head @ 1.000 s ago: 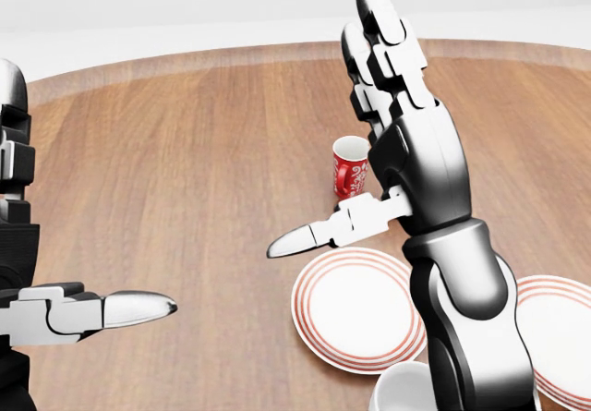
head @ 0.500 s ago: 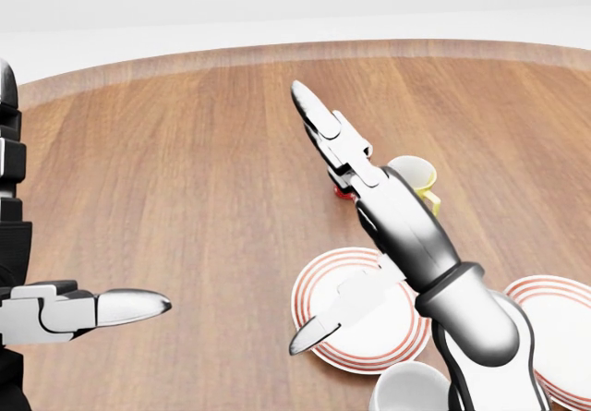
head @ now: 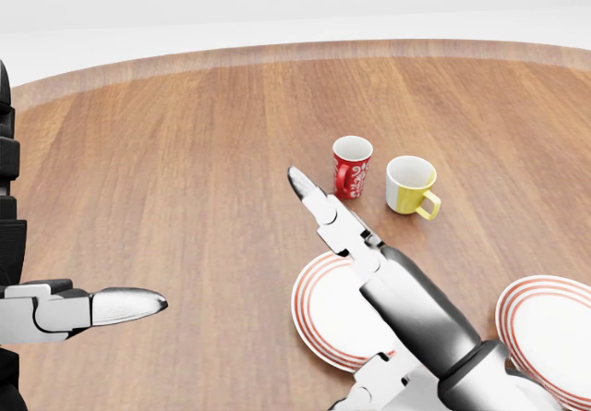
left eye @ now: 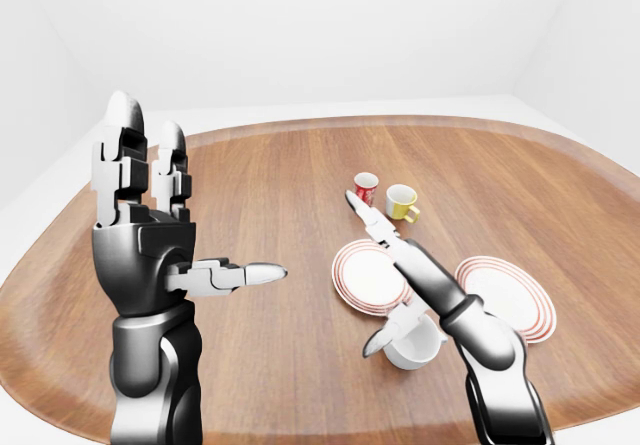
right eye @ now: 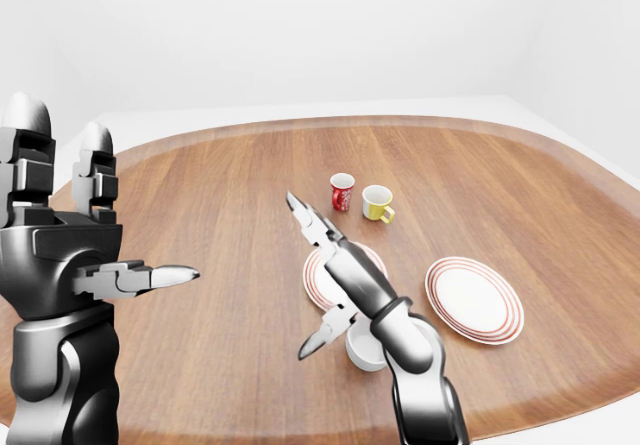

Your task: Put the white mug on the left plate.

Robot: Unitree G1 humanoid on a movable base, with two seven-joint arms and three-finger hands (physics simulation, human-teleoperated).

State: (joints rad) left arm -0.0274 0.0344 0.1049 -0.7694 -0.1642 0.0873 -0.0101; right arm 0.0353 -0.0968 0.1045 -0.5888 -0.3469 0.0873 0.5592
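The white mug stands on the wooden table, just below the left plate in the left-eye view. My right hand lies low and open over both. Its fingers stretch across the plate towards the red mug, and its thumb hangs beside the white mug's left side without closing on it. At the view's left my left hand is raised, open and empty, fingers upright and thumb pointing right. In the head view my right hand partly hides the white mug.
A red patterned mug and a yellow mug stand side by side above the left plate. A second red-rimmed plate lies to the right. The table's near rim runs along the bottom of the right-eye view.
My right hand has swung down from upright to a low, flat reach over the left plate, uncovering the red and yellow mugs. The left hand has barely moved.
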